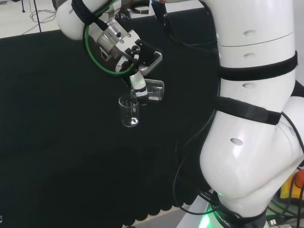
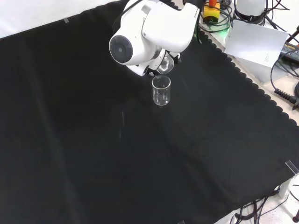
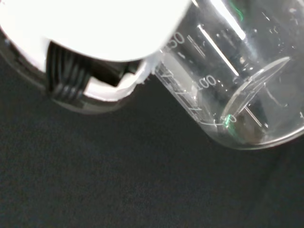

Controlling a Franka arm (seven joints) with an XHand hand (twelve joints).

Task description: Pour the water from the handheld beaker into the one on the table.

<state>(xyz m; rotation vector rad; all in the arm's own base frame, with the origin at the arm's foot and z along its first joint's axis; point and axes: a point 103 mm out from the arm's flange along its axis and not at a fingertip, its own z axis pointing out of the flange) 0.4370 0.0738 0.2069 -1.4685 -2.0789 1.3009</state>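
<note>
While tipped well past level above the black cloth point(image 1: 57, 118), held beaker point(image 1: 155, 90) gripped by curled fingers of hand point(image 1: 138, 81), mouth directly over standing beaker point(image 1: 129, 112). In front view, standing beaker point(image 2: 161, 90) upright just below arm link point(image 2: 149, 30). Printed graduation marks visible on held beaker point(image 3: 237, 80) wall.

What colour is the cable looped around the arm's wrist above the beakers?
Green. The cable loops beside the hand, clearest in the head view.

Clear glossy beaker point(image 1: 128, 111); matt black cloth point(image 1: 57, 142)
</note>
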